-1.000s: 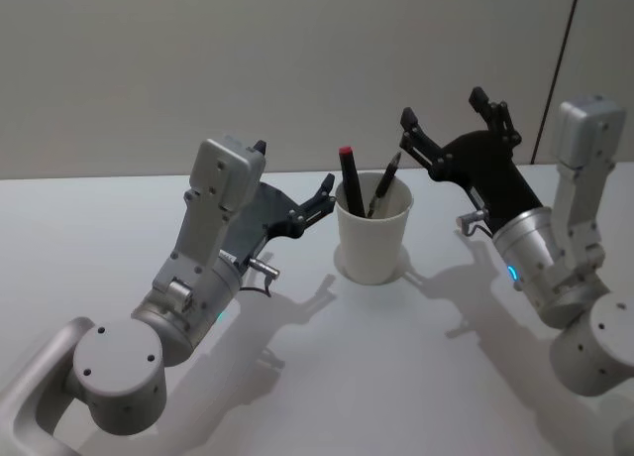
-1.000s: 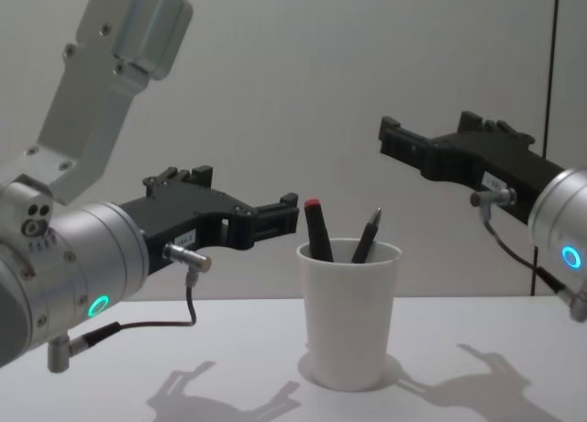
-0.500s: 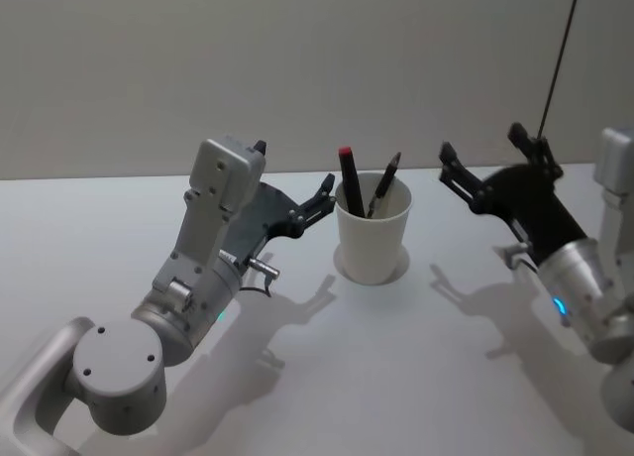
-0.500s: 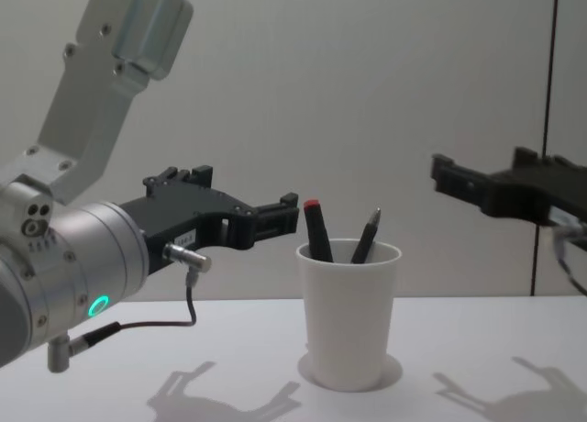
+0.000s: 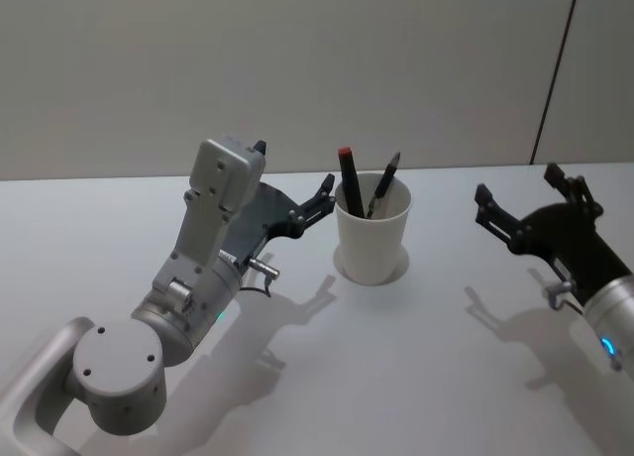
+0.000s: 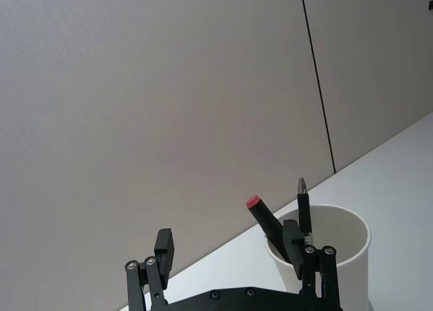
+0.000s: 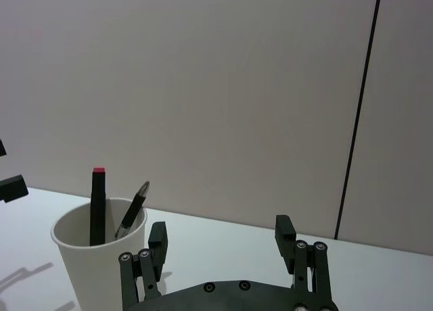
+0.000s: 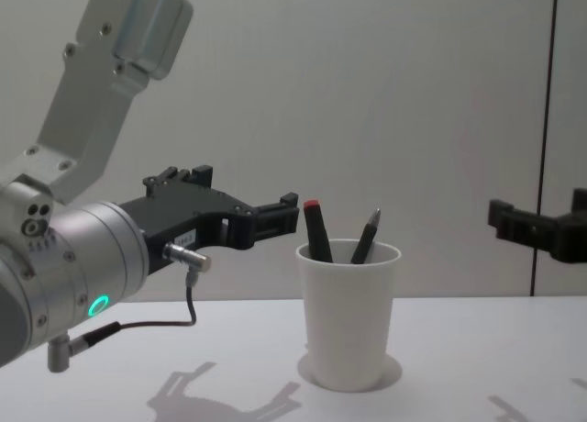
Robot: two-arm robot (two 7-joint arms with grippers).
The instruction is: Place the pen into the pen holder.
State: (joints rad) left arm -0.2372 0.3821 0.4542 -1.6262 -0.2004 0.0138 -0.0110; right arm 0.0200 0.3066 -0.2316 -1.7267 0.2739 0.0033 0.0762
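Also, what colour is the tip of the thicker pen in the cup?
Red, clearest in the head view.

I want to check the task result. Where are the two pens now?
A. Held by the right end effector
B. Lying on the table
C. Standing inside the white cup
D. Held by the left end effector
C: the red-capped pen and the dark pen both lean inside the white cup, while the left end effector and right end effector are open and hold nothing.

Right gripper (image 7: 226, 239) spread wide, empty, above white table (image 7: 379, 280). Pen holder (image 7: 95, 255) upright ahead, holding red-capped pen (image 7: 98, 206) and dark pen (image 7: 134, 208) leaning on rim.
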